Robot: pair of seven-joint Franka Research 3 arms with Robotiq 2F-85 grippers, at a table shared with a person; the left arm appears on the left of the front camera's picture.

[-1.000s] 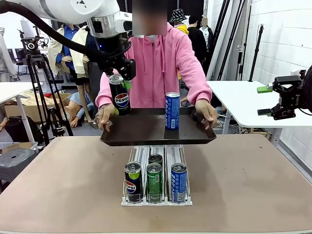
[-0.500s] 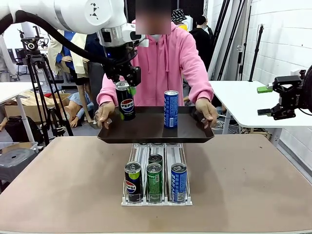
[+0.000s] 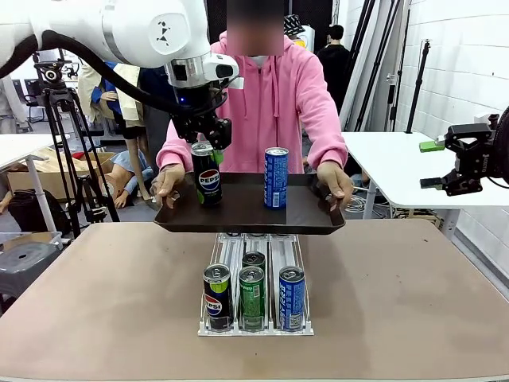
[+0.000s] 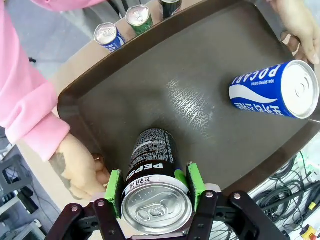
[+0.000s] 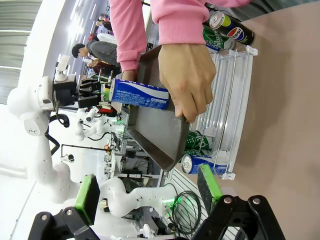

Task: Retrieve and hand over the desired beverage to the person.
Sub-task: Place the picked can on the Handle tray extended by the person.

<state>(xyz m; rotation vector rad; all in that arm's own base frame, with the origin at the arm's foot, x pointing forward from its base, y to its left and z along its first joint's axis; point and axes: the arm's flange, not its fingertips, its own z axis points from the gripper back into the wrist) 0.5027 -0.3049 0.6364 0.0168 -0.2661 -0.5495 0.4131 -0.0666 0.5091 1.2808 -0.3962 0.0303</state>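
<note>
The left gripper [image 3: 205, 137], clenched on the black Pepsi can [image 3: 207, 173], has lowered it onto the person's [image 3: 270, 95] tray [image 3: 246, 216] (beside a blue can [image 3: 275, 177]); handover looks nearly finished. The right gripper [image 3: 445, 163] waits, released.

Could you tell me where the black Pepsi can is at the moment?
In the front view the black Pepsi can is held in the left gripper, over the left part of the dark tray, left of the blue Pocari can.
</note>
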